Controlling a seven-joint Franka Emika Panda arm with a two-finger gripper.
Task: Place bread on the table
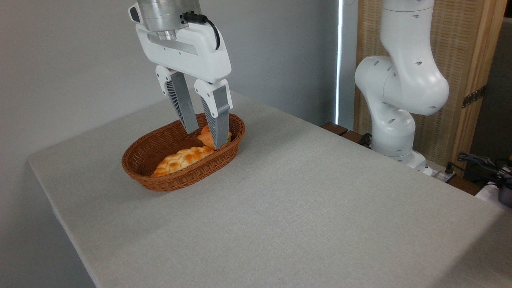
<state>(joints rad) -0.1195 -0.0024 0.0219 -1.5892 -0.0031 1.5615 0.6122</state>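
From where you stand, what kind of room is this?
Probably a robot test lab, not a kitchen: a white robot arm bolted beside a bare grey table, loose cables, and fake-looking bread in a basket.

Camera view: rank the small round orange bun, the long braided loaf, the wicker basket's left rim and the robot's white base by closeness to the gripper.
1. Small round golden-orange bun: below the open fingers of the gripper, at the basket's right end.
2. Long braided golden loaf: just below-left, in the basket.
3. Left rim of the oval brown wicker basket: further left.
4. White robot base: far right, beyond the table's edge.
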